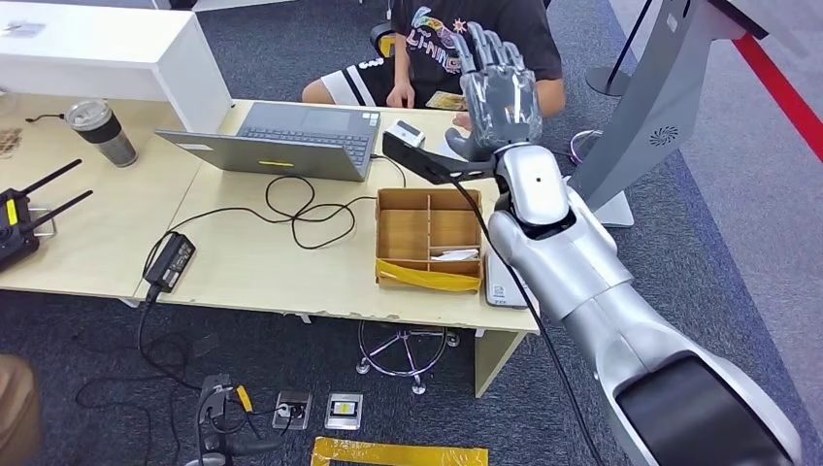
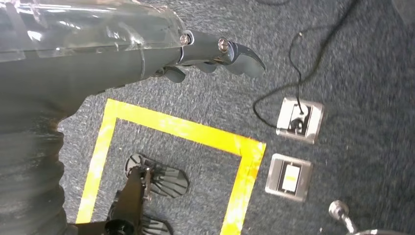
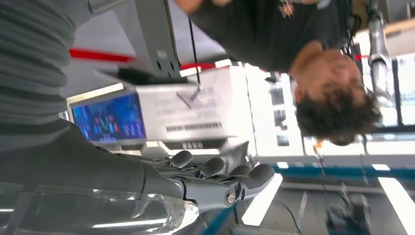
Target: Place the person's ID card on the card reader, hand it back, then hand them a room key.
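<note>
My right hand is raised above the table's far edge, fingers spread and pointing up, holding nothing. It stands right in front of the seated person in a black shirt. A small yellowish card lies by the person's hands, just left of my right hand. A small white device sits beside the laptop. A flat white device lies at the table's right edge, partly hidden by my forearm. The wooden box holds a white card. My left hand hangs over the floor, holding nothing, and my right hand is seen facing the person.
An open laptop sits at the far side, with a black cable and power brick trailing across the table. A tumbler and a black radio unit stand left. A grey kiosk stand rises at the right.
</note>
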